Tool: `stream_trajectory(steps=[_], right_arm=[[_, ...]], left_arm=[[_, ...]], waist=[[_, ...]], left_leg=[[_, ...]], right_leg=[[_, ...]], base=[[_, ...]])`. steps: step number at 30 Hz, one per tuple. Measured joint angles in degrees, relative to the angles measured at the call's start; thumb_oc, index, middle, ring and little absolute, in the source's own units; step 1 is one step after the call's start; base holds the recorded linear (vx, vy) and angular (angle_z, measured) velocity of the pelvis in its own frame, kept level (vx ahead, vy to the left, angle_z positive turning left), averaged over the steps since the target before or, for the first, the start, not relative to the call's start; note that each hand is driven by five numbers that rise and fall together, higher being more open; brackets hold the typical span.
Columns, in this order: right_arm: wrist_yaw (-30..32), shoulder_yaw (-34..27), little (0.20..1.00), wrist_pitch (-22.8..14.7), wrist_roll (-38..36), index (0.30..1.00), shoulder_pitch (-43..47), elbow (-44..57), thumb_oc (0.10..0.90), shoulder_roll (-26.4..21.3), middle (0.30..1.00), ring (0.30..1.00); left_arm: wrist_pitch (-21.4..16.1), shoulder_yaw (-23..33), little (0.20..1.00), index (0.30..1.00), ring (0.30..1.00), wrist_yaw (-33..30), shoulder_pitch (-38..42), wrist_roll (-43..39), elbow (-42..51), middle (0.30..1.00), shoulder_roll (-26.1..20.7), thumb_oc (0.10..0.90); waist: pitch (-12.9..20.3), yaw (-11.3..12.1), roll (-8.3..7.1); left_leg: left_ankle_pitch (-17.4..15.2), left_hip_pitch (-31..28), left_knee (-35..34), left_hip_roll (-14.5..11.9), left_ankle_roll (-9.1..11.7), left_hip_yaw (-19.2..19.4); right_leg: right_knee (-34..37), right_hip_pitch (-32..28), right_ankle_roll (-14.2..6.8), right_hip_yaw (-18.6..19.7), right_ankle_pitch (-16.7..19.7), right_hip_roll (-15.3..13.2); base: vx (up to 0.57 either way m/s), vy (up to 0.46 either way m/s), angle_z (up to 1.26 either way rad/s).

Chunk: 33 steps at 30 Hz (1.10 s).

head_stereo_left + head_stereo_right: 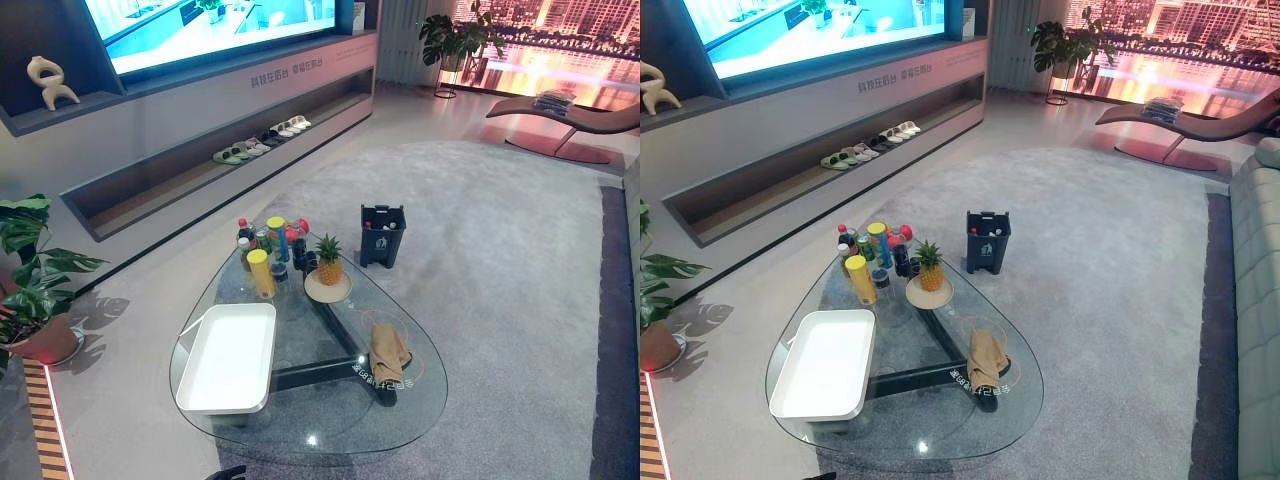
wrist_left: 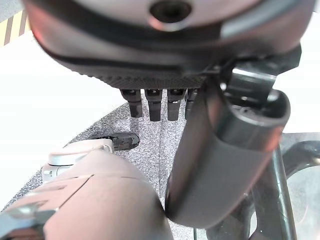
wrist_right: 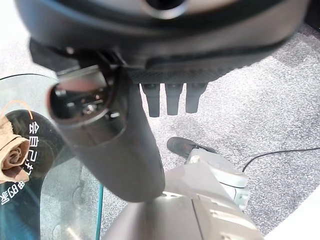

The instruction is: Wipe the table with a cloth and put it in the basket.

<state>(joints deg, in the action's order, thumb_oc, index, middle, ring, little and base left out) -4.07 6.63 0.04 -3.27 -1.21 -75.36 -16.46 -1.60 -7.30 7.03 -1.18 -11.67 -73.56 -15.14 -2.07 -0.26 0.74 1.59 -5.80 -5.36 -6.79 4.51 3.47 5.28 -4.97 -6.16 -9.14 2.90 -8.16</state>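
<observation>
Cloth [image 1: 388,352] lay crumpled right of the white basket [image 1: 228,357] (long axis running away from the robot); right hand [image 3: 165,75] nearer, fingers straight, holding nothing.

A tan cloth [image 1: 387,352] is lying crumpled on the glass table [image 1: 420,400], well apart from the white basket [image 1: 228,357]. A pineapple [image 1: 329,262] is standing on a plate beside a cluster of bottles [image 1: 270,250]. A dark bin [image 1: 382,235] is sitting on the carpet beyond.
</observation>
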Motion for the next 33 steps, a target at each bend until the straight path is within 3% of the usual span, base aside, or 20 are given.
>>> stream_trajectory(steps=[5, 9, 14, 17, 21, 24, 27, 30, 31, 33], right_arm=[[0.0, 0.0, 0.900, 0.2, 0.1, 0.900, 0.1, -0.1, 0.800, -0.2, 0.900, 0.900], [-0.1, 0.1, 0.900, 1.6, -0.2, 0.900, 2.1, -0.3, 0.800, -1.2, 0.900, 0.900], [0.0, 0.1, 0.900, 3.4, -2.0, 0.900, 9.1, -0.7, 0.800, -3.8, 0.900, 0.900], [0.5, 0.6, 0.900, 3.2, -3.2, 0.900, 11.0, -0.7, 0.800, -4.0, 0.900, 0.900], [0.7, 1.4, 0.900, 2.5, -6.5, 0.900, 16.7, -0.6, 0.800, -4.2, 0.900, 0.900], [0.7, 1.5, 0.900, 1.7, -8.7, 0.900, 19.7, -0.5, 0.800, -4.2, 0.900, 0.900], [1.5, 1.4, 0.900, 0.5, -10.3, 0.900, 20.8, -0.4, 0.800, -4.3, 0.900, 0.900], [1.9, 1.4, 0.900, 0.3, -10.5, 0.900, 20.9, -0.2, 0.800, -4.3, 0.900, 0.900], [2.8, 1.4, 0.900, -0.6, -10.9, 0.900, 21.4, 0.4, 0.800, -4.5, 0.900, 0.900], [3.5, 1.6, 0.900, -1.4, -11.0, 0.900, 21.8, 0.6, 0.800, -4.6, 0.900, 0.900]], left_arm=[[-0.1, 0.0, 0.900, 0.900, 0.900, 0.1, 0.4, -0.1, 0.0, 0.900, 0.0, 0.800], [-0.1, -1.3, 0.900, 0.900, 0.900, 0.2, 1.9, -0.8, 0.4, 0.900, -0.1, 0.800], [-1.1, -3.3, 0.900, 0.900, 0.900, 0.4, 9.3, -4.7, 2.3, 0.900, 0.1, 0.800], [-2.7, -3.3, 0.900, 0.900, 0.900, -0.2, 11.5, -6.9, 4.5, 0.900, -0.1, 0.800], [-4.3, -3.8, 0.900, 0.900, 0.900, -1.9, 18.8, -9.6, 5.4, 0.900, -1.3, 0.800], [-4.5, -3.9, 0.900, 0.900, 0.900, -2.8, 22.4, -10.8, 6.3, 0.900, -1.8, 0.800], [-5.6, -5.1, 0.900, 0.900, 0.900, -3.5, 22.9, -13.1, 7.5, 0.900, -1.9, 0.800], [-5.6, -5.2, 0.900, 0.900, 0.900, -3.8, 23.1, -13.6, 7.5, 0.900, -1.9, 0.800], [-5.6, -5.3, 0.900, 0.900, 0.900, -4.1, 23.2, -14.5, 7.2, 0.900, -2.1, 0.800], [-5.7, -5.3, 0.900, 0.900, 0.900, -4.1, 22.7, -14.9, 7.3, 0.900, -2.5, 0.800]], waist=[[-0.5, 0.0, 0.08], [-1.0, 0.0, 0.69], [-10.7, -0.1, 3.23], [-14.1, -0.1, 3.87], [-22.3, -0.2, 2.70], [-26.7, -0.1, 1.44], [-26.9, 0.1, 1.40], [-27.1, 0.1, 1.41], [-27.6, 0.6, 1.15], [-27.6, 0.5, 1.23]], left_leg=[[-0.2, 0.4, 0.0, 0.0, 0.3, 0.1], [0.8, 4.9, 0.4, 0.4, 0.4, 0.3], [4.0, 12.6, 0.5, 1.2, 0.2, -0.3], [4.5, 15.7, 1.3, 1.2, 0.2, -0.5], [4.3, 22.2, 6.8, 1.1, 0.5, -1.1], [3.9, 26.0, 9.7, 1.4, 0.5, -1.3], [3.1, 31.9, 13.9, 2.0, 0.3, -2.2], [2.9, 32.8, 14.8, 2.1, 0.3, -2.4], [1.3, 35.4, 18.7, 2.1, 0.4, -2.6], [0.0, 37.7, 22.1, 2.0, 0.2, -2.9]], right_leg=[[0.0, 0.5, -0.1, 0.1, -0.1, 0.0], [0.0, 5.3, 0.4, 0.4, 1.1, -0.1], [-0.4, 12.6, 0.1, 0.5, 4.3, -0.6], [-1.2, 15.7, 0.1, 0.6, 4.8, -0.7], [-5.8, 21.8, 0.3, 1.4, 4.6, -0.6], [-9.4, 26.1, 0.6, 1.8, 3.7, -1.2], [-15.7, 32.6, 0.8, 2.2, 1.0, -1.9], [-17.1, 33.7, 1.1, 2.3, 0.7, -2.1], [-22.4, 37.2, 1.3, 3.1, -1.6, -2.2], [-26.0, 39.6, 1.8, 3.7, -3.6, -2.1]], base=[[0.03, 0.006, -0.01], [-0.21, 0.056, -0.05], [-0.19, 0.038, 0.04], [-0.24, -0.042, 0.01], [-0.15, -0.041, -0.01], [-0.12, -0.017, 0.00], [-0.08, -0.045, 0.11], [-0.02, -0.025, 0.04], [-0.03, -0.045, -0.02], [-0.02, -0.042, 0.02]])
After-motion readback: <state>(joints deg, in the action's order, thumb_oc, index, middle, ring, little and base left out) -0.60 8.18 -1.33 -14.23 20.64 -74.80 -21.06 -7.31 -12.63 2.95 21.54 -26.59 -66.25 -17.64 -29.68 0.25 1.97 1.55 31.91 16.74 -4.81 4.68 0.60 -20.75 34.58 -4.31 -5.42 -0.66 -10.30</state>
